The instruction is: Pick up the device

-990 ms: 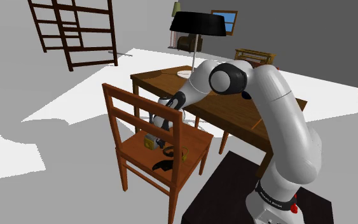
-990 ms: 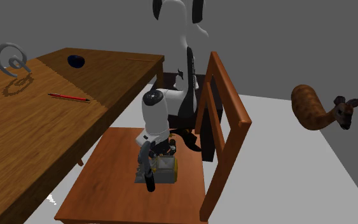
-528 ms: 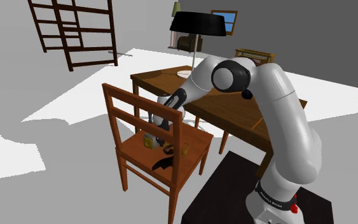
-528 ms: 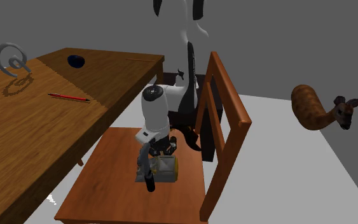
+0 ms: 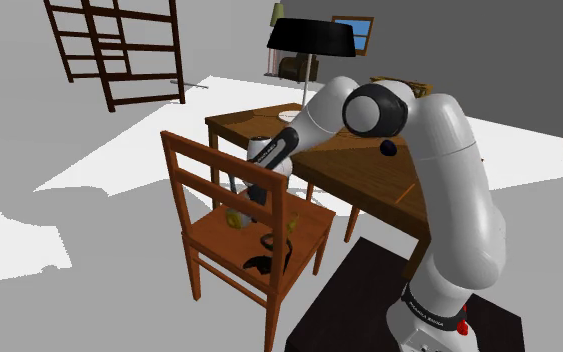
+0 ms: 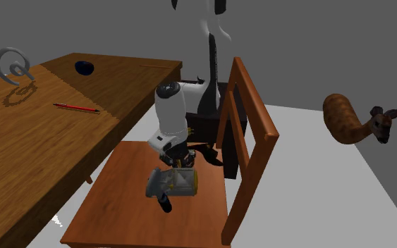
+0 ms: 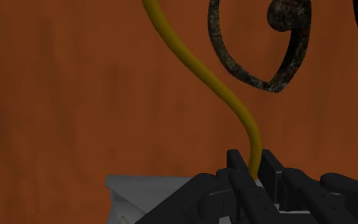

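Step in hand: by my reading, the lift itself. The grasp looks made and the device point(image 6: 176, 183) hangs above the chair seat point(image 6: 115, 208) rather than resting on it.
Tool: the tool point(image 6: 178, 163) points down at the chair seat. Its two black fingers are drawn in close together and clamped on the device's upper part, with only a narrow gap between them in the wrist view.
Device: a grey box-like body with yellow trim, tilted and raised over the middle of the chair seat. From the shoulder view it sits above the seat point(image 5: 212, 238), behind the chair's back rails.
Device to tool: held directly under the tool point(image 5: 248, 201), touching both fingers. The grey body point(image 7: 147, 194) juts out to one side of the tool point(image 7: 252, 167), so the hold looks off-centre.
Yellow cord: the cord point(image 7: 233, 107) comes out from between the fingers and curves away over the chair seat.
Dark scroll: a curled dark piece point(image 7: 260, 67) lies on the chair seat, apart from the device.
Next move: probably a straight, steady rise away from the chair seat, keeping the squeeze firm and the wrist level.
Risk: with the off-centre hold, the body could pivot or slip.
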